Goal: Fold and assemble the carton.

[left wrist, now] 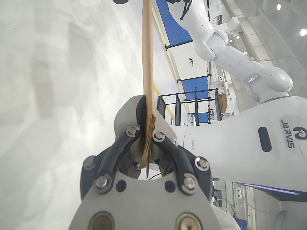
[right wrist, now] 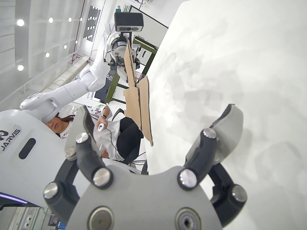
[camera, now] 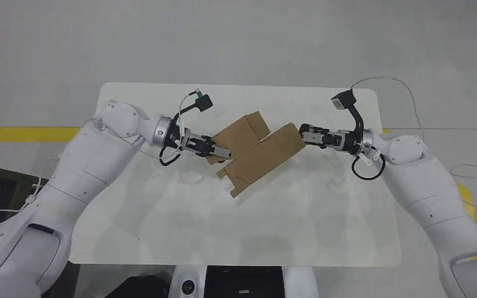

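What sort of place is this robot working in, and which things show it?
Probably a large robotics test hall or workshop: rows of ceiling lights, blue partition panels, and a yellow floor line beside the white table.

White table (camera: 320, 216) on grey floor (camera: 238, 37); yellow stripe (camera: 30, 134) crosses floor beside table.

Carton (camera: 257, 149) is mid-frame over the table (camera: 149, 223). The left gripper (camera: 222, 154) is on its left edge, and the right gripper (camera: 302, 133) is just beside its right end.
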